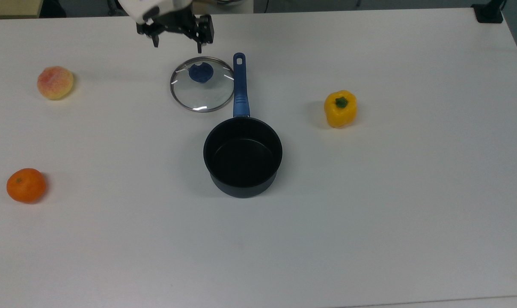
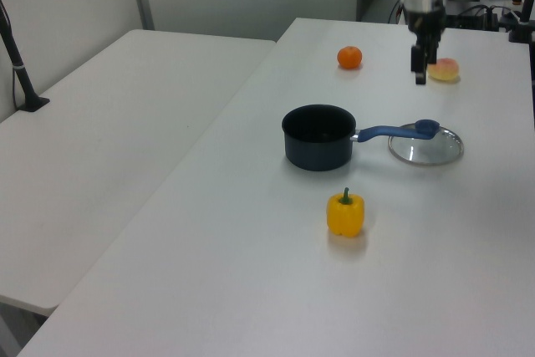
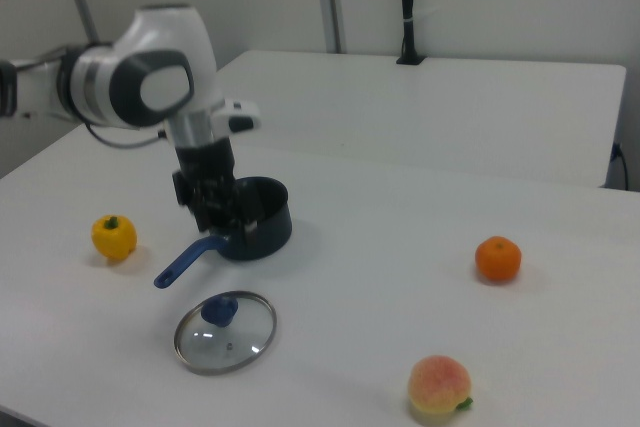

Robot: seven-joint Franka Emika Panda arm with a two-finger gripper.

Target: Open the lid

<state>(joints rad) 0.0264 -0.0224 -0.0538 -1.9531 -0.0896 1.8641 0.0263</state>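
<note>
white table (image 1: pixel 369 214) | lid (image 1: pixel 202 84) flat beside saucepan (image 1: pixel 242 156) | pincer (image 1: pixel 178 37) raised

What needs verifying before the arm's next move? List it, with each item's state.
1. Glass lid off the saucepan: ok, it lies flat on the table beside the blue handle.
2. Gripper free of the lid: ok, open and raised above it.
3. Saucepan upright and empty: ok.
4. Yellow bell pepper, orange and peach well apart from the pan: ok.
</note>
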